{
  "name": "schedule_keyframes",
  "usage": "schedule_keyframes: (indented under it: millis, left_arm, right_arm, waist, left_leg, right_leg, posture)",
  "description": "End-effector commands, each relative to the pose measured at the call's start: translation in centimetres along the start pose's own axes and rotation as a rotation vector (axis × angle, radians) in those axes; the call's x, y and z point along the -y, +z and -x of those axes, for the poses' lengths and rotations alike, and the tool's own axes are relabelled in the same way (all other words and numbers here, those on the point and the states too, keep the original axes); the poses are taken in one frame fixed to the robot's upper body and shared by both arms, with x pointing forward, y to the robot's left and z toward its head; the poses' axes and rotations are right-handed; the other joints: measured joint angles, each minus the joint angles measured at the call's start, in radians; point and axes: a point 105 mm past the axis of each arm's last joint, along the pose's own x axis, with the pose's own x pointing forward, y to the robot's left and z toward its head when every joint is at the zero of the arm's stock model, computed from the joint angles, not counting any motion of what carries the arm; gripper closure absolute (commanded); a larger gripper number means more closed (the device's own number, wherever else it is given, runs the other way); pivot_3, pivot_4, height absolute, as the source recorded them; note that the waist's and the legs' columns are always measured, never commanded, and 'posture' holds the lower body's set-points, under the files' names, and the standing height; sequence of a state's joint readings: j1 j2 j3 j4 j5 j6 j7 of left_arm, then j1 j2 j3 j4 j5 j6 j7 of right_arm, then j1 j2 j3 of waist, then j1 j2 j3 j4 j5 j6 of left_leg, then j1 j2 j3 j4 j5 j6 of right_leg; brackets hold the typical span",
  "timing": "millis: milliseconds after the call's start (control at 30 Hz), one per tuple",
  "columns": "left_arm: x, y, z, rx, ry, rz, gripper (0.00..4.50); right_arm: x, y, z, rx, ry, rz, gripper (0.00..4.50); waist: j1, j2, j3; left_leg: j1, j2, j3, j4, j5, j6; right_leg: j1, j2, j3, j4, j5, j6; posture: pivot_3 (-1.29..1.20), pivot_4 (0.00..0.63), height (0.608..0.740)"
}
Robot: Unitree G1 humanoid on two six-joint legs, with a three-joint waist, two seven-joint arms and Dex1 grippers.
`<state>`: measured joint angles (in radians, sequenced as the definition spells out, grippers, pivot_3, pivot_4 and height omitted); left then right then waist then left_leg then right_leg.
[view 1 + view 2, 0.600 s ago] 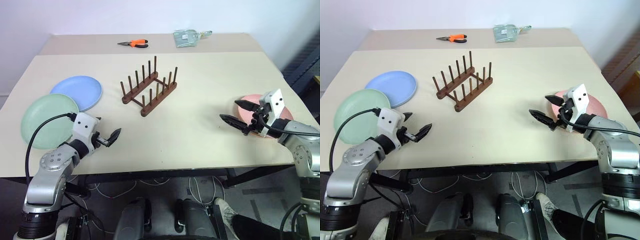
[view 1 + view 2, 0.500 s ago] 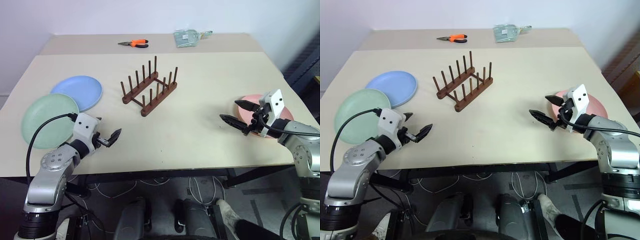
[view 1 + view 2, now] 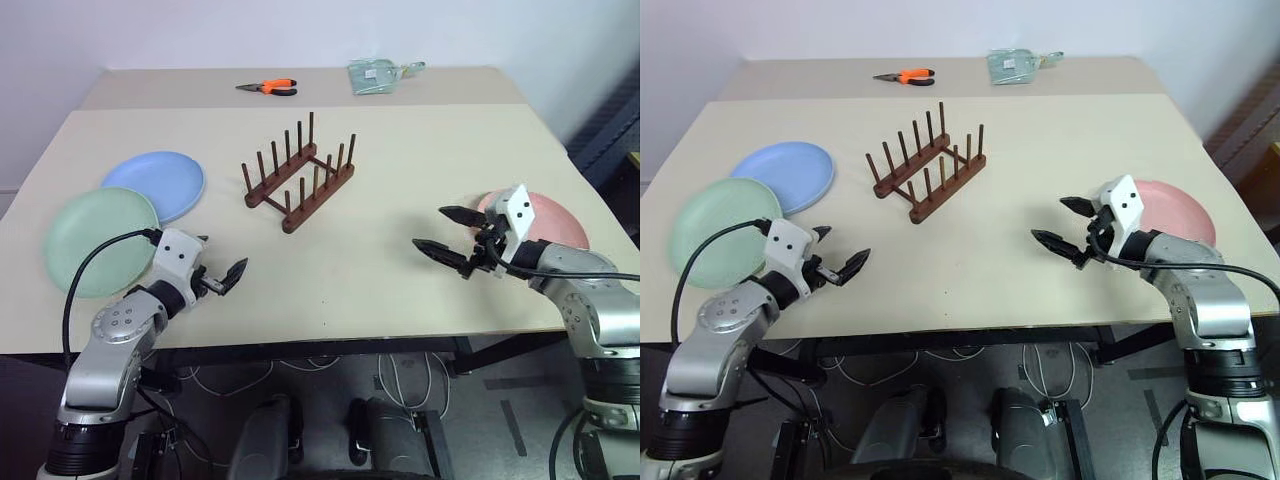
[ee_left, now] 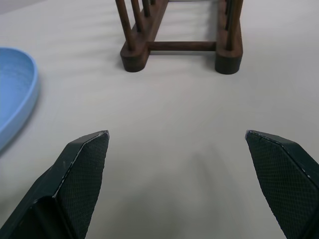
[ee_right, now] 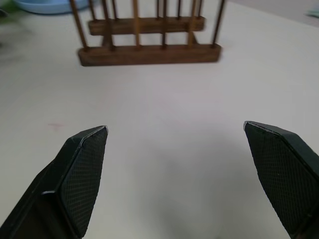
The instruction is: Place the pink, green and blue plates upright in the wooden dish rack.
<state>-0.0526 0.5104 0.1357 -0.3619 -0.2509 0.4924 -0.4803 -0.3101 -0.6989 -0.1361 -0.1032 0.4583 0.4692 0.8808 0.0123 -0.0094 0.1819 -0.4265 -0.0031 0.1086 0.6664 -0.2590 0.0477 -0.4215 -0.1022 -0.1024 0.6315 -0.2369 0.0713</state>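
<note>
The dark wooden dish rack stands empty near the table's middle, its pegs upright. At the left, the blue plate and the green plate lie flat, with their rims overlapping. The pink plate lies flat at the right edge. My left gripper hovers open just right of the green plate, with nothing between its fingers. My right gripper is open and empty, left of the pink plate and pointing toward the rack. Both wrist views look over bare table at the rack.
Orange-handled pliers and a clear packet lie on the far table section behind the rack. Bare tabletop lies between the rack and each gripper. Both arms reach in over the table's front edge.
My right gripper has moved left, off the pink plate's near rim and toward the table's middle, so more of the plate shows. The left gripper has hardly moved.
</note>
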Motion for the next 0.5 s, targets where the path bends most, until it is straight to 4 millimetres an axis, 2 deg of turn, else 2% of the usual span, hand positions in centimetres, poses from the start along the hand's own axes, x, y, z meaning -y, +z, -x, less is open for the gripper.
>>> schedule_keyframes:
  millis: [33,267,500]
  left_arm:
    - [1.1,0.5,-1.2,0.016,-0.035,0.002,0.0]
    - [3.1,0.2,-7.9,-0.033,-0.058,0.006,0.0]
    - [5.1,0.6,-11.8,-0.029,-0.113,-0.014,0.0]
  right_arm:
    - [-1.8,0.6,-0.6,0.035,0.052,-0.009,0.04]
    - [-3.3,0.8,-1.2,0.076,0.002,0.015,0.04]
    - [-4.2,0.4,-1.8,0.084,-0.014,0.005,0.04]
  waist:
    - [0.002,0.0,0.0]
    - [0.005,0.0,-0.001]
    - [0.001,0.0,-0.001]
  left_leg:
    - [0.0,0.0,0.0,0.0,0.0,0.0]
    - [0.0,-0.001,0.0,0.001,0.0,0.001]
    - [0.0,-0.001,0.001,0.002,0.0,0.001]
  right_leg:
    - [0.0,0.0,0.0,0.0,0.0,0.0]
    - [0.001,0.001,-0.001,0.0,0.0,0.001]
    - [0.001,0.001,-0.001,0.001,0.0,0.001]
  posture:
    - [0.0,0.15,0.74]
    - [0.0,0.15,0.74]
    - [0.0,0.15,0.74]
